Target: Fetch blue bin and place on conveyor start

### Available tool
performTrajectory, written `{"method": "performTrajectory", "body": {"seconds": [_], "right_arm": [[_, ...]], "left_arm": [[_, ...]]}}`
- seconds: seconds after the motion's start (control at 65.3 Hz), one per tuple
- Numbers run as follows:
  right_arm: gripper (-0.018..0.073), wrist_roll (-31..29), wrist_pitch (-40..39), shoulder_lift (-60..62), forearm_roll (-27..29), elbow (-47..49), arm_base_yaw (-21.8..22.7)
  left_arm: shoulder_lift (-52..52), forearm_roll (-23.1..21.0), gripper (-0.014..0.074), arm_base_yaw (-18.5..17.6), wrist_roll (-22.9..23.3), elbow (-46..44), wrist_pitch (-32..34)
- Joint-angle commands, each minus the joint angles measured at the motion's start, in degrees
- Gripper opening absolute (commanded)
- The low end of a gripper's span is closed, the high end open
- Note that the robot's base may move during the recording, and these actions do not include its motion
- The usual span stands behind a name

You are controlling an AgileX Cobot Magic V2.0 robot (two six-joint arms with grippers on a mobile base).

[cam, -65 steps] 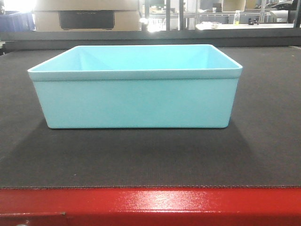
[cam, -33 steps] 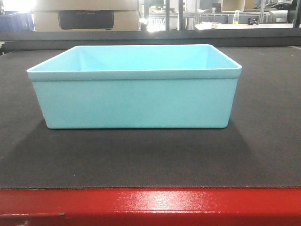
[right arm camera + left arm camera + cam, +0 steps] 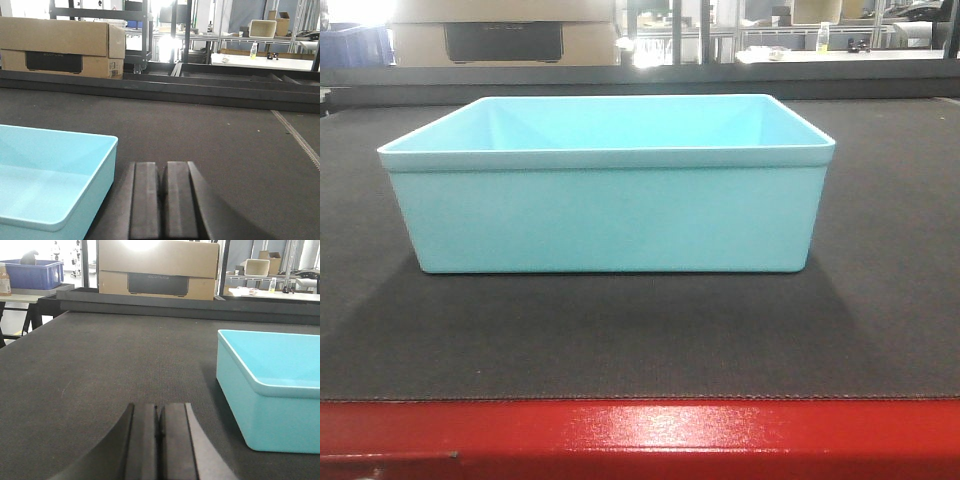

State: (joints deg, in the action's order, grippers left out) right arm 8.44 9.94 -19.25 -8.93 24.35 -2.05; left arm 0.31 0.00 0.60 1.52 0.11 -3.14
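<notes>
Both pincers, left (image 3: pixel 158 432) and right (image 3: pixel 163 197), are seen closed and empty, flanking the bin (image 3: pixel 608 215). Bin is set upright on the belt (image 3: pixel 880 300), near its red edge (image 3: pixel 640 438); placement judged done.

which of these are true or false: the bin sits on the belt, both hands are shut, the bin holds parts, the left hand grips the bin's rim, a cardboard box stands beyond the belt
1. The blue bin sits on the conveyor start. True.
2. The left hand and right hand are shut. True.
3. The bin holds parts. False: what shows of its inside is empty.
4. The left hand grips the bin's rim. False: it is apart, beside the bin.
5. A cardboard box stands beyond the belt. True.
</notes>
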Motion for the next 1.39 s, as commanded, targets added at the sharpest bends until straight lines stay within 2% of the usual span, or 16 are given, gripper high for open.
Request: {"method": "performTrajectory", "body": {"seconds": [0.0,0.169,0.291,0.352,0.49,0.72,0.781,0.827,1.379], "right_arm": [[-0.0162,-0.32,-1.46,0.29,-0.3,-0.1,0.23],[-0.0162,-0.76,-0.89,0.68,0.25,-0.65,0.49],[-0.0162,-11.21,0.3,3.62,10.74,-2.05,3.89],[-0.0162,-12.19,-0.95,5.88,12.48,-4.49,5.96],[-0.0162,-12.19,-3.72,11.94,12.58,-11.9,8.89],[-0.0162,-12.19,-9.94,19.25,12.81,-24.06,9.02],[-0.0162,-12.19,-12.43,19.25,12.81,-24.35,9.02],[-0.0162,-12.09,-9.94,19.25,12.81,-24.35,9.02],[-0.0162,-12.09,-9.94,19.25,12.81,-24.35,9.02]], "left_arm": [[-0.31,0.0,-0.0111,0.3,-0.34,-0.11,1.11],[-0.31,0.0,-0.0111,0.3,-0.34,-0.11,1.11],[-0.31,0.0,-0.0111,0.3,-0.34,-0.11,1.11],[-0.31,0.0,-0.0111,0.3,-0.34,-0.11,1.11],[-0.31,0.0,-0.0111,0.3,-0.34,-0.11,1.11],[-0.31,0.0,-0.0111,0.3,-0.34,-0.11,1.11],[-0.31,0.0,-0.0111,0.3,-0.34,-0.11,1.11],[-0.31,0.0,-0.0111,0.3,-0.34,-0.11,1.11],[-0.31,0.0,-0.0111,0.3,-0.34,-0.11,1.11]]}}
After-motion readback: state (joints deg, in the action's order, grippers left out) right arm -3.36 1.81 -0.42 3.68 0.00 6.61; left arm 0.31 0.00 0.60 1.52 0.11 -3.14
